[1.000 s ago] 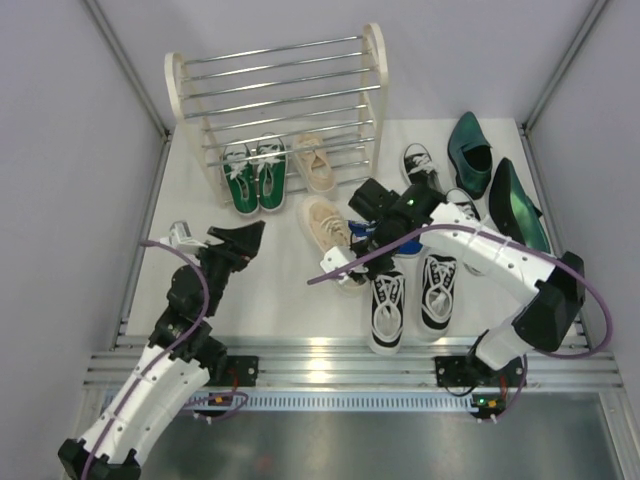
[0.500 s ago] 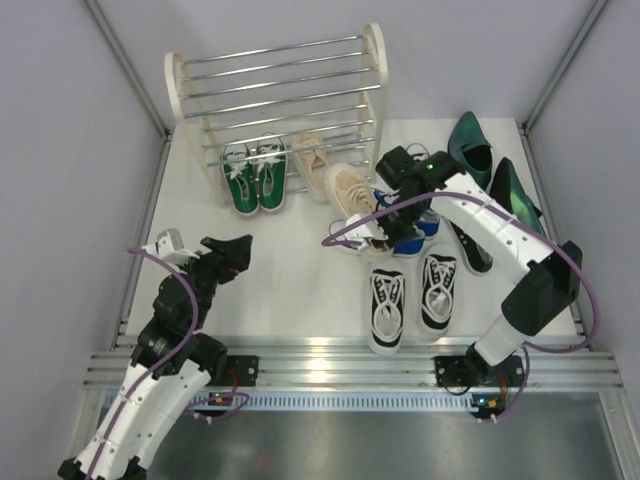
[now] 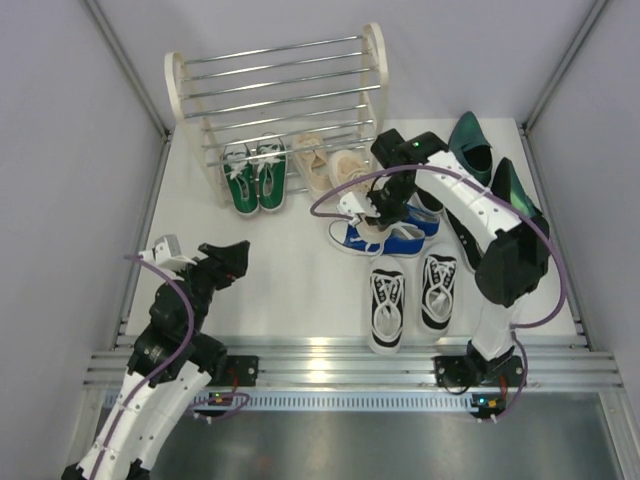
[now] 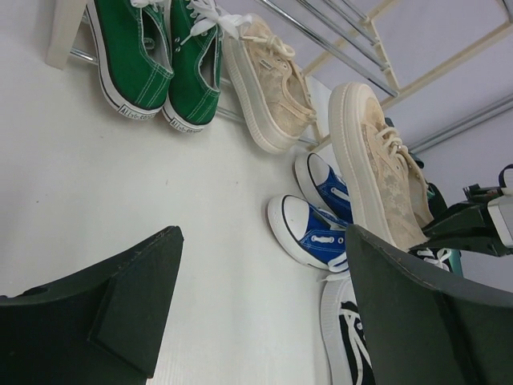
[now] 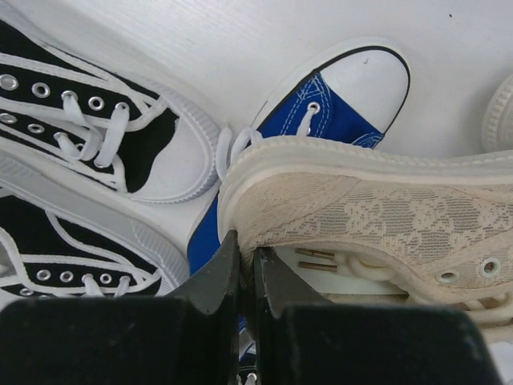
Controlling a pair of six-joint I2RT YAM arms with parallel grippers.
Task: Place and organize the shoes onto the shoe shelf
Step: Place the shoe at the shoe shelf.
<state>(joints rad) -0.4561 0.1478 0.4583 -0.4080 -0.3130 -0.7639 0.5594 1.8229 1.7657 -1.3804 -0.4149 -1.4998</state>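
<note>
My right gripper [image 3: 381,207] is shut on the heel of a beige lace sneaker [image 3: 352,172], [image 5: 377,208], holding it lifted beside the other beige sneaker [image 3: 311,160] at the foot of the chrome shoe shelf [image 3: 275,90]. The green pair [image 3: 254,175] sits on the shelf's lowest rods. The blue pair [image 3: 385,236] lies below the held shoe. A black-and-white pair [image 3: 410,295] lies near the front. Dark green dress shoes [image 3: 490,175] lie at the right. My left gripper [image 3: 232,258] is open and empty at the left; its view shows the held beige shoe [image 4: 377,168].
Another black-and-white sneaker [image 3: 462,235] is partly hidden under my right arm. Grey walls close in both sides, and a metal rail [image 3: 320,355] runs along the table's near edge. My right arm's purple cable [image 3: 340,195] loops over the shoes.
My right gripper has carried the beige sneaker up from mid-table toward the shelf, beside its mate, uncovering the blue pair. My left arm has drawn back slightly toward the near left.
</note>
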